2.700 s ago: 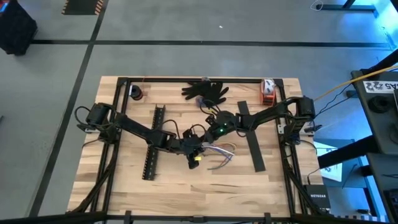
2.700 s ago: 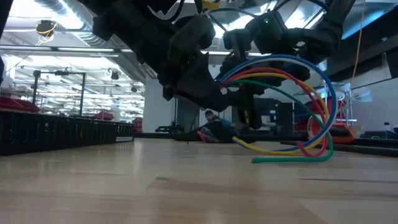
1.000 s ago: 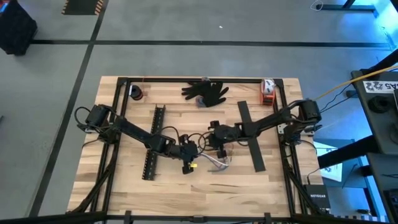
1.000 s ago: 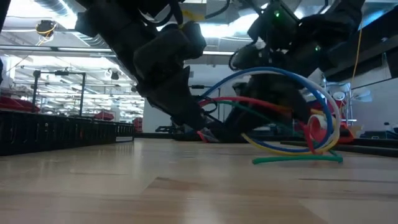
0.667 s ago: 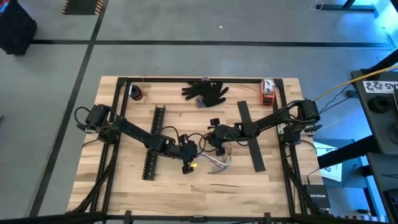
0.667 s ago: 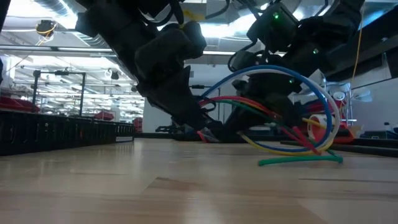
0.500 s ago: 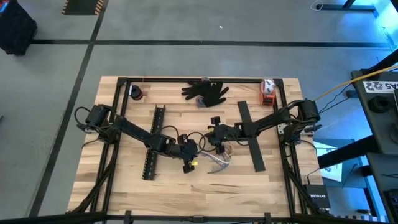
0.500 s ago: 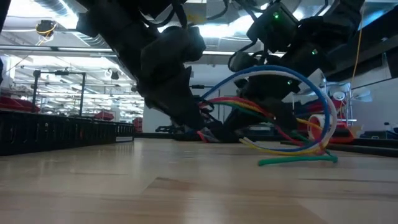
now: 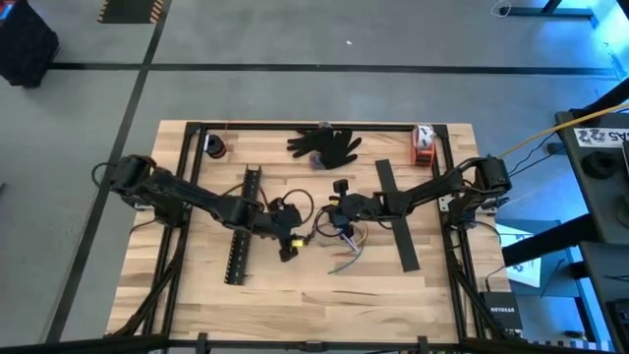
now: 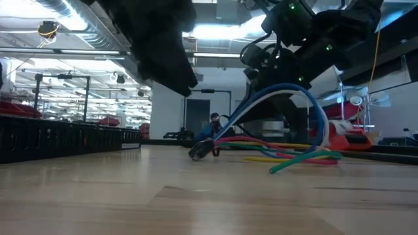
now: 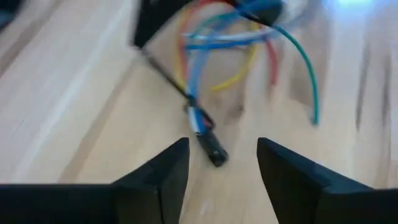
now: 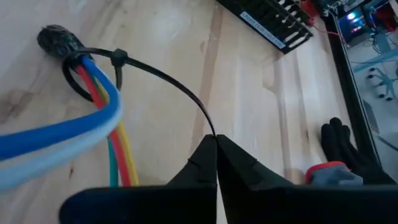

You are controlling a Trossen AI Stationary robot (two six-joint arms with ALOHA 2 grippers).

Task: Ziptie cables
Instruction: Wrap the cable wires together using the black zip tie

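The cables (image 9: pixel 341 246) lie near the middle of the table (image 9: pixel 295 295). The right gripper (image 12: pixel 216 163) has its fingers together, clamped on the tail of a black zip tie (image 12: pixel 163 79) looped around the bundle. The left gripper (image 11: pixel 222 163) hangs just left of it, fingers apart, holding nothing.

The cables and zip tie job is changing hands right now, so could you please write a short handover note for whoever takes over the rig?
Right gripper: shut on the tail of the thin black zip tie, mid-table.
Left gripper: open, holding nothing, hovering near the bundle's dark end.
Bundle of thin blue, white, red, yellow and green cables: on the wooden table between the two grippers, near the centre.
Done: the zip tie is looped around the cables close to their dark end.
Left: whether the loop is fully tight cannot be told; likely pull the tail snug, then release.
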